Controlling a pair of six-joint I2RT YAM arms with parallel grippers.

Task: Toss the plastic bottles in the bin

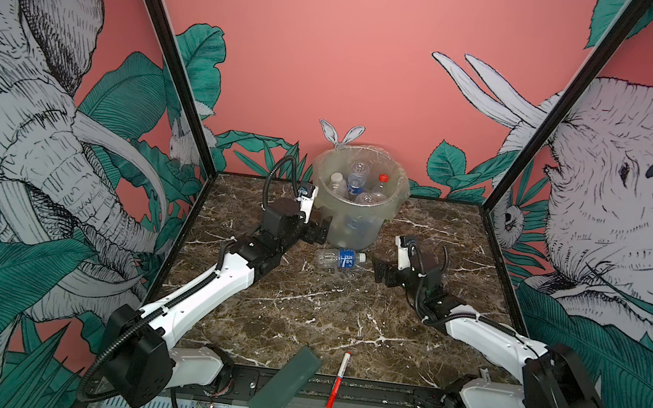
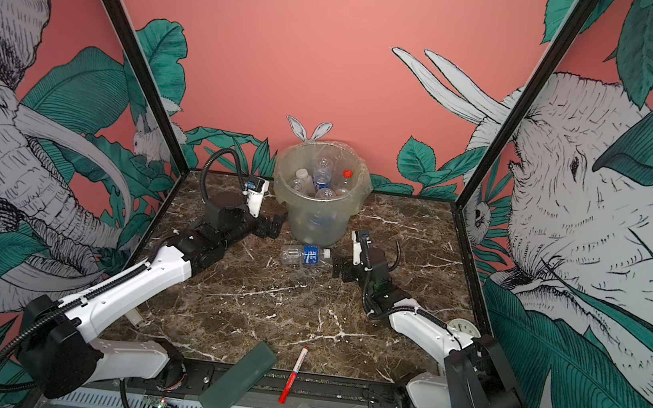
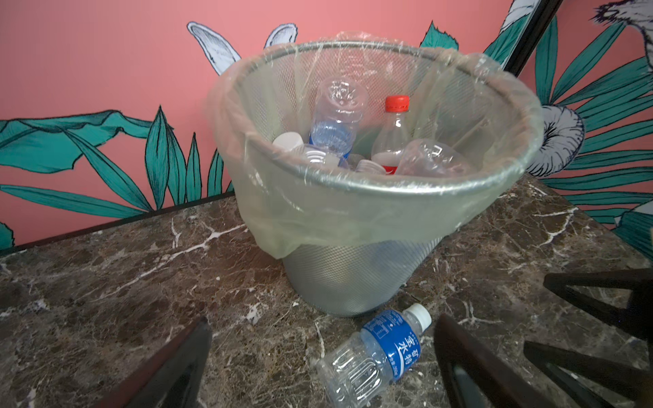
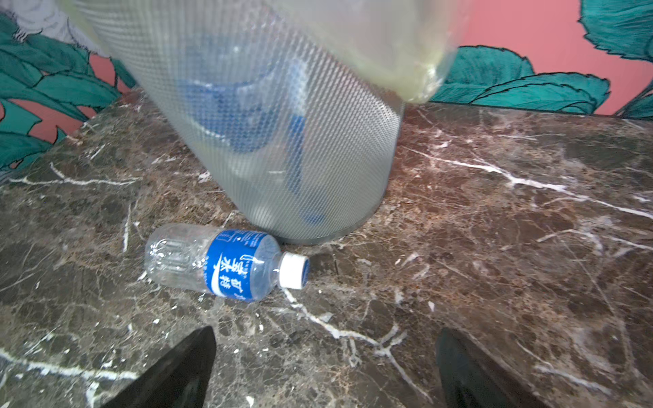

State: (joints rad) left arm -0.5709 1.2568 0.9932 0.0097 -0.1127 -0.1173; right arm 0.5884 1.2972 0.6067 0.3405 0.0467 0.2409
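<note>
One plastic bottle (image 1: 341, 258) (image 2: 305, 254) lies on its side on the marble table just in front of the bin. It is clear, with a blue label and a white cap. The bin (image 1: 351, 229) (image 2: 316, 225) is silver mesh lined with a clear bag and holds several plastic bottles (image 1: 357, 179) (image 3: 339, 116). My left gripper (image 1: 321, 231) (image 3: 323, 321) is open high above the table by the bin's left front side, with the lying bottle (image 3: 378, 353) well below it and untouched. My right gripper (image 1: 382, 272) (image 4: 327, 332) is open just right of the bottle (image 4: 226, 261), holding nothing.
A red-and-white marker pen (image 1: 338, 378) and a flat dark green slab (image 1: 285, 384) lie at the table's front edge. Patterned walls with black frame posts close in the left, right and back sides. A white dial (image 2: 463, 327) sits near the right arm.
</note>
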